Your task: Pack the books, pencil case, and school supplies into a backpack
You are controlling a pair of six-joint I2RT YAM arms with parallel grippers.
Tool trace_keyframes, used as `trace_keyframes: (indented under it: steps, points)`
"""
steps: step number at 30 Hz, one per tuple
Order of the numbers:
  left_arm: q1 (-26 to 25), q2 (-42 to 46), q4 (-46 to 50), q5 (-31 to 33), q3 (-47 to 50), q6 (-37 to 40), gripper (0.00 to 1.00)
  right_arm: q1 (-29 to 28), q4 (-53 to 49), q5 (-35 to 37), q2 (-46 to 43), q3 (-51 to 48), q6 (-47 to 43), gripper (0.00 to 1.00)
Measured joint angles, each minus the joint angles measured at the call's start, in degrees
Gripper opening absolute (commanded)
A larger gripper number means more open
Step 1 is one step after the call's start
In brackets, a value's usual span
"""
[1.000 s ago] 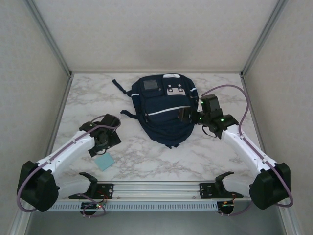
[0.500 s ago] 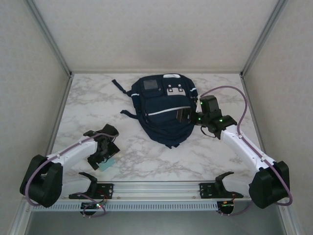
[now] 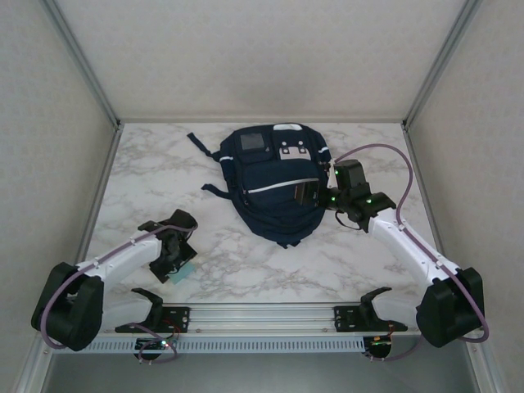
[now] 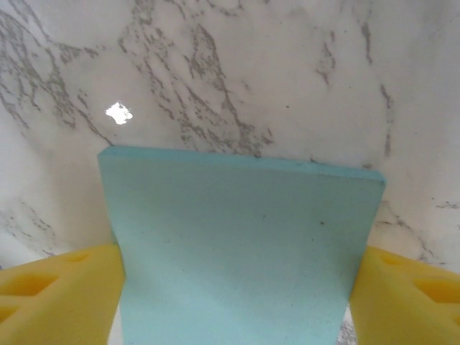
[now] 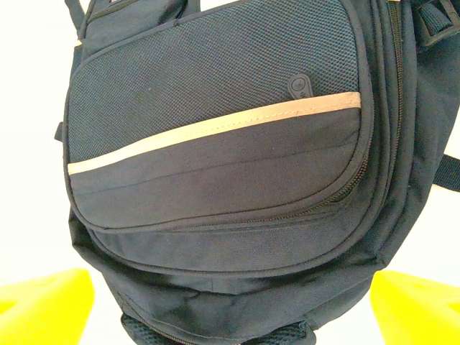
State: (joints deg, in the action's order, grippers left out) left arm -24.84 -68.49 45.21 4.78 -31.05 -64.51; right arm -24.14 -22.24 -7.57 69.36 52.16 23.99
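A pale blue pad (image 4: 241,230), one of the school supplies, lies on the marble at the near left. My left gripper (image 4: 237,291) is down over it, and its yellow fingers (image 4: 57,295) press against both side edges of the pad. From above, a corner of the pad (image 3: 187,271) peeks out under the left gripper (image 3: 173,264). The navy backpack (image 3: 270,176) lies flat at the table's middle back, with its white stripe (image 5: 215,129) across the front pocket. My right gripper (image 5: 230,305) stands open at the backpack's right side, its fingers wide apart. The books and the pencil case are hidden.
Grey walls and metal posts (image 3: 82,65) close in the marble table (image 3: 270,262) on three sides. A rail (image 3: 262,315) with two arm bases runs along the near edge. Dark straps (image 3: 199,146) trail from the backpack's left.
The left arm swung down and back toward the near edge onto the blue pad, and its jaws closed in against the pad's sides. The right arm barely moved.
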Motion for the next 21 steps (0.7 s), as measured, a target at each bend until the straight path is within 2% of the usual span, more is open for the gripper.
trace_keyframes:
  steps: [3,9,10,14,16,21]
  points:
    - [0.0,0.8,-1.5,-0.3,0.0,-0.2,0.51,0.0,0.3,0.0,0.5,0.0,0.3,0.99]
    - [0.0,-0.9,-2.6,-0.5,-1.1,-0.2,0.5,0.0,0.3,0.0,0.9,0.0,0.9,0.99]
    - [0.0,-1.4,-2.5,-0.5,-1.3,-0.2,0.54,0.0,0.3,0.0,0.9,0.0,0.9,0.99]
    - [0.2,-2.9,-2.9,-1.3,-2.5,0.3,0.85,0.0,0.4,0.0,0.9,0.0,0.9,0.99]
    - [0.2,-3.9,-3.0,-1.9,-3.6,0.8,0.96,0.0,0.4,0.0,0.9,0.0,0.9,0.99]
    - [0.3,-6.1,-0.7,-2.2,-7.4,3.1,1.0,0.0,0.5,0.0,1.3,0.0,0.9,0.99]
